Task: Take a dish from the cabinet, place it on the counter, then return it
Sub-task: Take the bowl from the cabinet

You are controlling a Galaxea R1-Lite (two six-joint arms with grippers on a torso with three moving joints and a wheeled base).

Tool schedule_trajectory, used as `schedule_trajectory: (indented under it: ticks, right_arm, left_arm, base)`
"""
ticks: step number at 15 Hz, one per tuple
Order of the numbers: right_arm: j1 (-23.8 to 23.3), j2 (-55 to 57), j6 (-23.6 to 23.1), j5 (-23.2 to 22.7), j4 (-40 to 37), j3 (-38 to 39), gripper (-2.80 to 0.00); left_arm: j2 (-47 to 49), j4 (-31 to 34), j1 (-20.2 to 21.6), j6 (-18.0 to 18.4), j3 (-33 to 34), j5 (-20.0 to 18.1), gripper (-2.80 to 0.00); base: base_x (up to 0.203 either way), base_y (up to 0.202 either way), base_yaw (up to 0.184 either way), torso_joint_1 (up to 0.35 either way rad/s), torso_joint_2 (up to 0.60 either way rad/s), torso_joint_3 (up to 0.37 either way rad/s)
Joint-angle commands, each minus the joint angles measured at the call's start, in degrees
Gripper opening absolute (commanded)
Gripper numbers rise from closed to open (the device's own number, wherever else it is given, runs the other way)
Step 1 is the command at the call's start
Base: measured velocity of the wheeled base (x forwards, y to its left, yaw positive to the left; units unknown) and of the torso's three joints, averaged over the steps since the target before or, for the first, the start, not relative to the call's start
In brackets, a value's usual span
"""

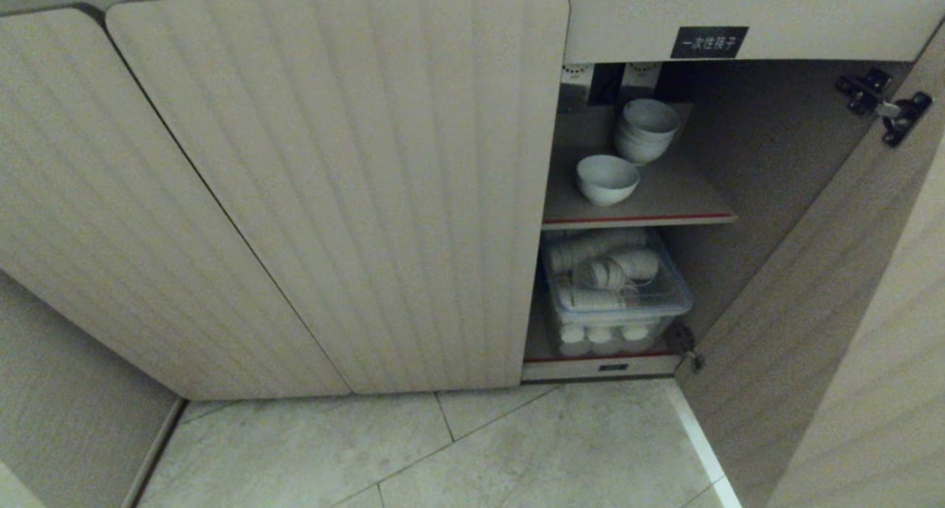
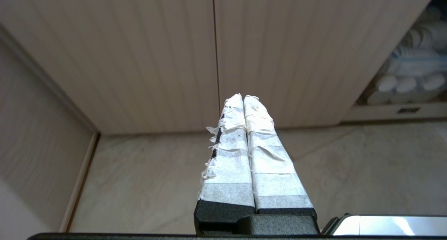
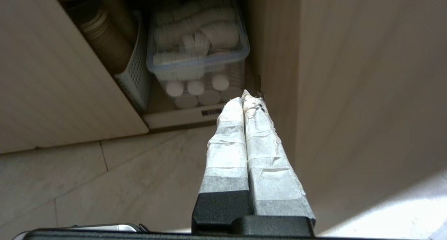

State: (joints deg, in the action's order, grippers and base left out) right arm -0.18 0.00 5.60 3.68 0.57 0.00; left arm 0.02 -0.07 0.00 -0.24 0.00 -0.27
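Dish on cabinet shelf, head cam only (wrist cams: both end effectors closed, empty).

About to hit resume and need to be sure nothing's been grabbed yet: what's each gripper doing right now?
Left gripper: closed, holding nothing, low in front of the shut fluted cabinet doors.
Right gripper: closed, holding nothing, low by the open cabinet.

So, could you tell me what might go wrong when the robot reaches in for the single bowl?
1. The dish sits close in front of the stack of bowls on the upper shelf; a reach that runs deep could knock the stack.
2. The opening is narrow, between the closed door and the open door, so an arm might clip either.
3. Both the left gripper and the right gripper have shut jaws; they must open first.
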Motion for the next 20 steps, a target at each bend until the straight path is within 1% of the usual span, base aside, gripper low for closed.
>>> schedule_trajectory:
  ticks: [1, 8, 15, 17, 18, 20]
  right_arm:
    - [0.0, 0.1, 0.0, 0.0, 0.0, 0.0, -2.8]
    - [0.0, 0.1, 0.0, 0.0, 0.0, 0.0, -2.8]
    - [0.0, 0.0, 0.0, 0.0, 0.0, 0.0, -2.8]
    - [0.1, 0.0, -1.5, -0.2, -0.1, 0.0, -2.8]
    - [0.1, 0.0, -0.7, -0.2, -0.1, 0.0, -2.8]
    - [0.1, 0.0, -0.6, -0.2, 0.0, 0.0, -2.8]
  left_arm:
    - [0.0, 0.0, 0.0, 0.0, 0.0, 0.0, -2.8]
    - [0.0, 0.0, 0.0, 0.0, 0.0, 0.0, -2.8]
    - [0.0, -0.1, 0.0, 0.0, 0.0, -0.1, -2.8]
    - [0.0, -0.1, 0.0, -0.1, 0.0, -0.1, -2.8]
    - [0.0, -0.1, 0.0, 0.0, 0.0, -0.1, -2.8]
    - [0.0, -0.1, 0.0, 0.0, 0.0, 0.0, -2.8]
  base:
    - [0.199, 0.0, 0.005, 0.006, 0.0, 0.002]
    - [0.182, 0.0, 0.002, 0.004, 0.0, 0.003]
    - [0.0, 0.0, 0.0, 0.0, 0.0, 0.0]
    - [0.0, 0.0, 0.0, 0.0, 0.0, 0.0]
    - [0.0, 0.0, 0.0, 0.0, 0.0, 0.0]
    - [0.0, 0.0, 0.0, 0.0, 0.0, 0.0]
